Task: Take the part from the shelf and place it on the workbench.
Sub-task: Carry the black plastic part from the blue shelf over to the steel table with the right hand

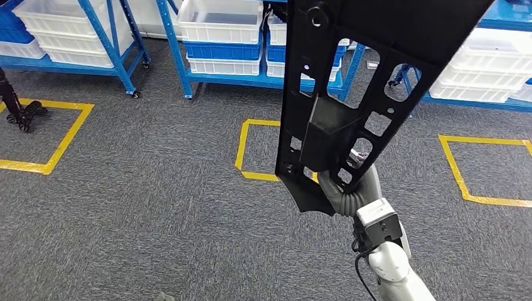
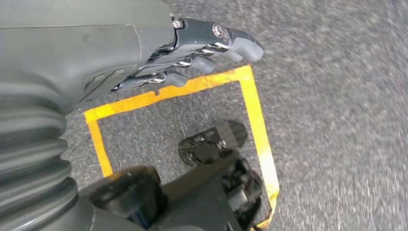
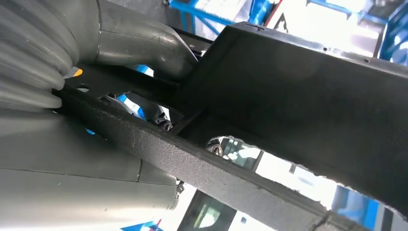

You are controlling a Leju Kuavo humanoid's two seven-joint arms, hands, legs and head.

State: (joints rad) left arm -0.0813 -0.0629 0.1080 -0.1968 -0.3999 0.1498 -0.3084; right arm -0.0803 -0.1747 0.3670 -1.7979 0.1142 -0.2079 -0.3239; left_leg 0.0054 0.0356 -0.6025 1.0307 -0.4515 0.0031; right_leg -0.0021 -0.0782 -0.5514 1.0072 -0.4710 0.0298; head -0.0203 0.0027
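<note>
A long black plastic part (image 1: 351, 81) with several cut-outs stands tilted in the air in front of me in the head view, its lower end near my right wrist. My right hand (image 1: 351, 191) grips it from behind near that lower end, and the part hides most of the hand. In the right wrist view the grey thumb (image 3: 139, 43) presses on the part (image 3: 288, 96), and metal fingers (image 3: 163, 120) show through its holes. My left hand (image 2: 192, 53) hangs over the carpet with its fingers stretched out, holding nothing.
Blue shelves (image 1: 182, 69) with white bins (image 1: 221, 22) line the back. More white bins (image 1: 483, 75) sit at the back right. Yellow tape squares (image 1: 241, 150) mark the grey carpet. A black stand (image 1: 15, 106) rests at the far left.
</note>
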